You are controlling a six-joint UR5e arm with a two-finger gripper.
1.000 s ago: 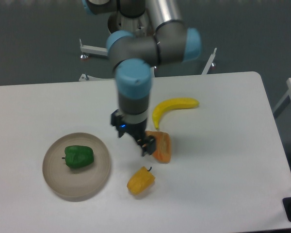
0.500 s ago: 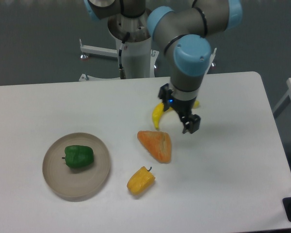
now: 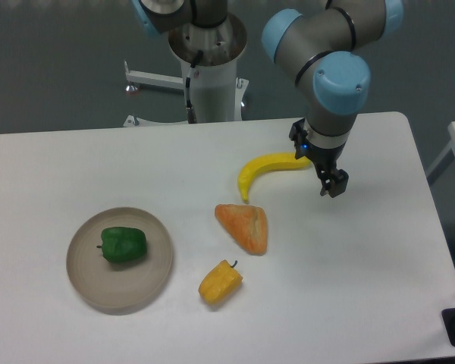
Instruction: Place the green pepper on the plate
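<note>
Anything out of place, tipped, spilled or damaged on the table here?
Nothing stands out. The green pepper sits inside the plate; the banana, orange wedge and yellow pepper lie apart on the table, intact. The gripper hangs beside the banana's right end, holding nothing.

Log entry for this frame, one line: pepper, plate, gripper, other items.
green pepper: on plate | gripper: holds nothing, far side of table by banana | also: yellow pepper, orange wedge | placement: looks done
</note>
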